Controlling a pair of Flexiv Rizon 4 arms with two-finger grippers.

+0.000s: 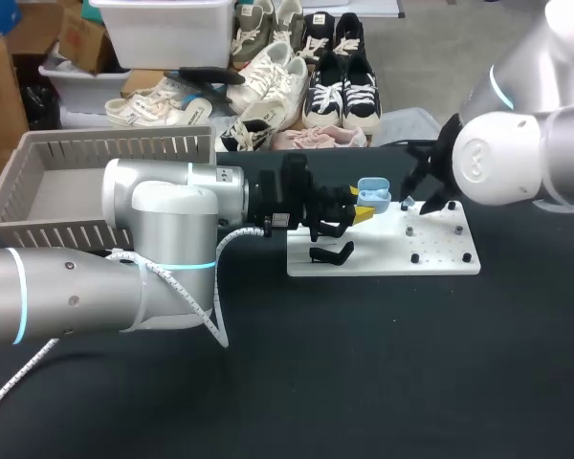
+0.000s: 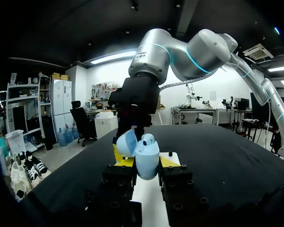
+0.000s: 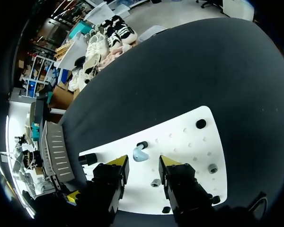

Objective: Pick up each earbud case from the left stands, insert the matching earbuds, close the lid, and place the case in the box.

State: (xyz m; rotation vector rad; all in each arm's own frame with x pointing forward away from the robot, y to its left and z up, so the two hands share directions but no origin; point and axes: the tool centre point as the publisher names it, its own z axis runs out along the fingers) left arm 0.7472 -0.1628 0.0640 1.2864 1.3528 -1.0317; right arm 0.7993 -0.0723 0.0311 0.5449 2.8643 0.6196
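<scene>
One open case [image 2: 146, 158] in left tool [image 2: 146, 161]; one earbud [image 3: 140, 154] on board [image 3: 189, 142].

Legible text, labels, numbers, signs: none, whether on earbud case [image 1: 373, 191], white board [image 1: 440, 251] or box [image 1: 115, 146].

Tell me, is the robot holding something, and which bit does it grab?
The left gripper pinches the open blue earbud case by its body's two sides. The right gripper holds nothing.
</scene>
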